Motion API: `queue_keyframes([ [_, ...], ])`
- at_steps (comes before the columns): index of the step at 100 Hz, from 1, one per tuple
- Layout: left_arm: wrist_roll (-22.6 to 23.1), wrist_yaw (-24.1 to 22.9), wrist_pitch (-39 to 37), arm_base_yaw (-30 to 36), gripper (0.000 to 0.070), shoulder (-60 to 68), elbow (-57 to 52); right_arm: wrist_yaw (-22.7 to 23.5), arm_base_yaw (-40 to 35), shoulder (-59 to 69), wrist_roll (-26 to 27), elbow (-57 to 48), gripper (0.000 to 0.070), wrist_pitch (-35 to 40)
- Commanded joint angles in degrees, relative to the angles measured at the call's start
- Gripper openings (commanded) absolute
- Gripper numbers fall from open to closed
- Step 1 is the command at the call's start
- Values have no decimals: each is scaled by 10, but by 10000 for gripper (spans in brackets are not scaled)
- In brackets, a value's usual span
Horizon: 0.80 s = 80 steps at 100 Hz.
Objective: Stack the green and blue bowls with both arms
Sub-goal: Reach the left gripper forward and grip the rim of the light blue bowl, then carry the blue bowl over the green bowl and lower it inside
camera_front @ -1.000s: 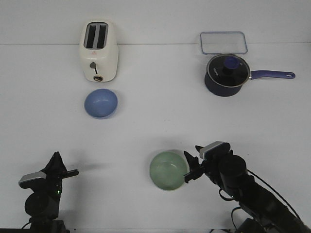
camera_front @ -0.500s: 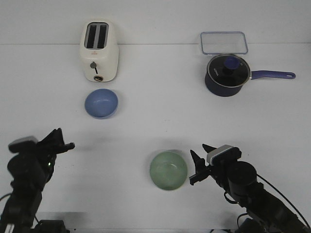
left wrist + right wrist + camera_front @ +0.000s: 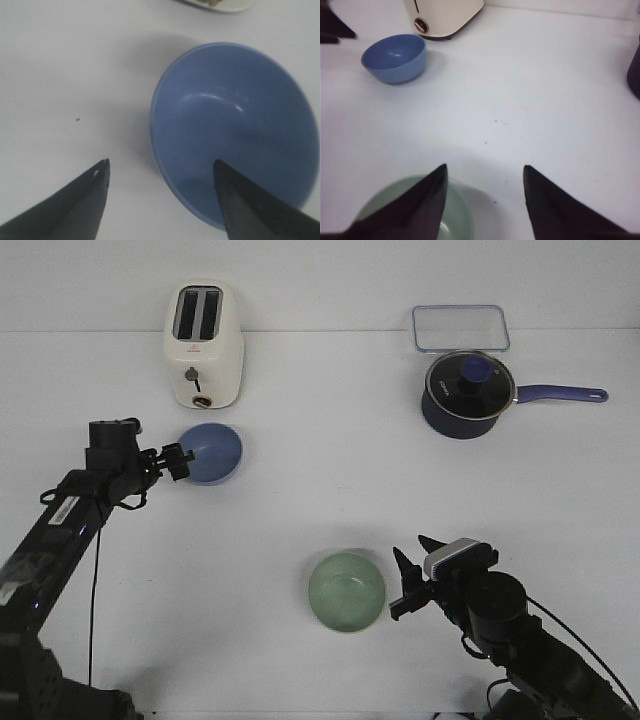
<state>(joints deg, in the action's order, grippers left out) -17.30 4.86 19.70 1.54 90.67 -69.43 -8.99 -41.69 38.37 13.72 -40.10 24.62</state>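
Our left gripper (image 3: 160, 192) is spread across the rim of the blue bowl (image 3: 209, 452), just before the toaster (image 3: 203, 344). We judge the bowl light, rigid, smooth; pinch its near wall.

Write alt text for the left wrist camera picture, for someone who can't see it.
A blue bowl sits upright and empty on a white table, seen close from above. The left tool is open, one dark finger over the bowl's inside and the other outside its rim.
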Motion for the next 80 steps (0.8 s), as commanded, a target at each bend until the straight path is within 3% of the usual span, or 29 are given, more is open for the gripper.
queue_keyframes([
  [1, 8, 3, -4, 1, 386, 36, -24, -1, -6, 3, -3, -3, 311, -6],
  [24, 8, 7, -38, 5, 357, 111, -42, -6, -6, 3, -3, -3, 311, -6],
  [45, 9, 7, -59, 8, 0, 128, -42, -5, -6, 3, -3, -3, 311, -10],
  [64, 17, 10, -47, 8, 10, 123, -44, -5, -6, 3, -3, -3, 311, -13],
  [80, 23, 41, -34, 13, 9, 62, -43, -5, -6, 3, -3, -3, 311, -14],
])
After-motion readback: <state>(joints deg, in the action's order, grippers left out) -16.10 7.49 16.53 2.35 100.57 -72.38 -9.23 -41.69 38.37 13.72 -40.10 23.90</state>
